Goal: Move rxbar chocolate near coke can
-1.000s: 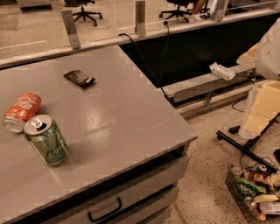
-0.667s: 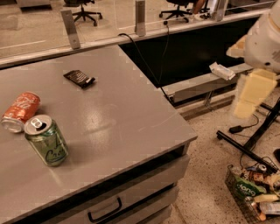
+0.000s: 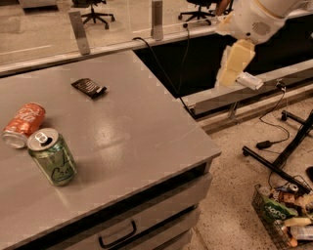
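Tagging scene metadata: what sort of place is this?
Probably an office or lab: swivel office chairs behind a glass partition, a grey counter with drawers, loose cables. The pincer hangs upper right, off the counter.

Green can [image 3: 53,157] stands upright near-left on the grey counter [image 3: 142,136]; wire basket [image 3: 283,215] of packets on the floor, near right. End effector [image 3: 228,75] hangs far right, off the counter.
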